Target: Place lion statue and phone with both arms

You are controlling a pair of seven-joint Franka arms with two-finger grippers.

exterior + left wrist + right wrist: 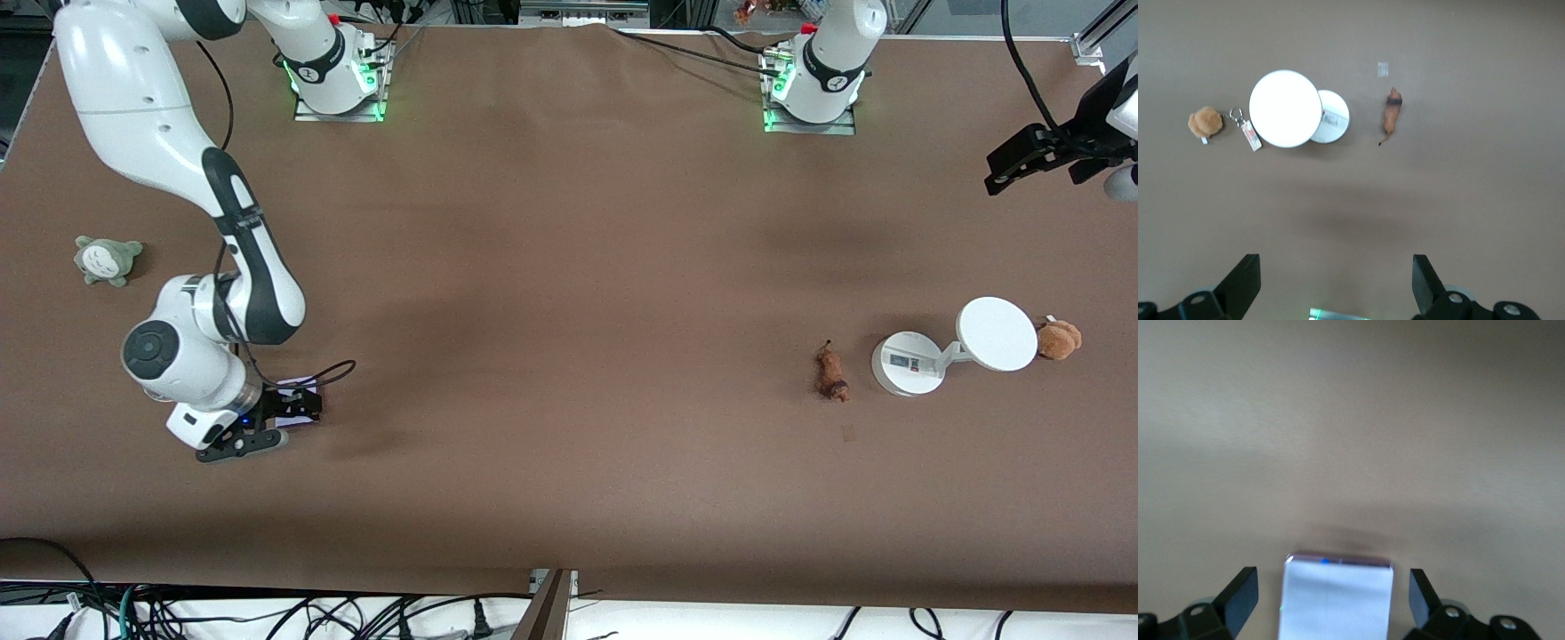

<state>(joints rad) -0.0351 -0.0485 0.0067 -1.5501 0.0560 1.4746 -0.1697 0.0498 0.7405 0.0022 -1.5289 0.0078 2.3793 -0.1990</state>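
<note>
The lion statue (pixel 832 373) lies on the brown table toward the left arm's end, beside the white stand; it also shows in the left wrist view (pixel 1391 115). My left gripper (pixel 1000 173) hangs open and empty high over that end of the table, its jaws (pixel 1335 280) wide apart. The phone (pixel 300 386) lies flat on the table toward the right arm's end. My right gripper (pixel 276 422) is down at the phone and open. In the right wrist view the phone (pixel 1337 600) lies between the spread fingers (pixel 1245 590) of that gripper (pixel 1333 587), with a gap on each side.
A white round-based stand (pixel 907 363) with a disc (pixel 997 333) stands beside the lion. A tan plush (pixel 1058 340) with a key tag (pixel 1250 133) lies beside the disc. A grey-green plush (pixel 107 260) lies near the right arm's end. A small tape patch (pixel 847 433) lies nearer the camera than the lion.
</note>
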